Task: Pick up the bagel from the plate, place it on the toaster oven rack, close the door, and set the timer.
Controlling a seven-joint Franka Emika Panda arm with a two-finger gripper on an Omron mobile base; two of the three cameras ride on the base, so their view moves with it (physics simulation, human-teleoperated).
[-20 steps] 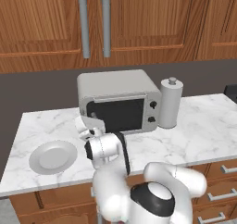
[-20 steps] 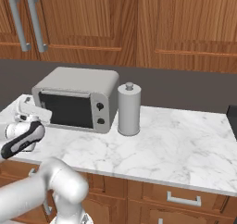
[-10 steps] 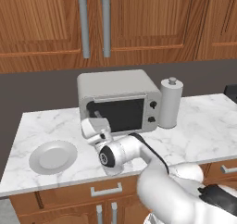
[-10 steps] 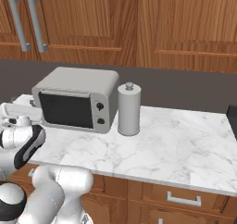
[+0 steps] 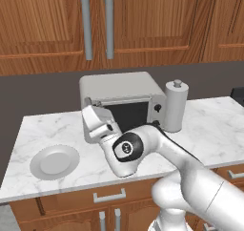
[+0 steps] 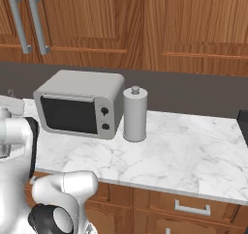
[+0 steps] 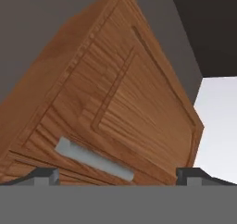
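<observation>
The plate (image 5: pixel 55 161) lies bare on the counter's left side, and no bagel is in sight. The toaster oven (image 5: pixel 124 94) stands behind it with its door (image 6: pixel 68 114) closed, dark glass facing out, so the rack is hidden inside. My gripper (image 5: pixel 93 113) hovers in front of the oven's left edge, tilted upward, right of the plate. In the hand view the gripper (image 7: pixel 119 177) is open, its fingertips (image 7: pixel 44 176) far apart with nothing between them, aimed up at a wooden cabinet door (image 7: pixel 115 102).
Two knobs (image 6: pixel 102 118) sit on the oven's right front panel. A grey paper-towel holder (image 5: pixel 175 106) stands just right of the oven. Wooden wall cabinets with long handles (image 5: pixel 97 27) hang above. Marble counter (image 6: pixel 193 146) stretches to the right.
The arm has swung its elbow and body to the right, while the hand stayed by the oven's left front corner and rose slightly. Plate and oven are unchanged.
</observation>
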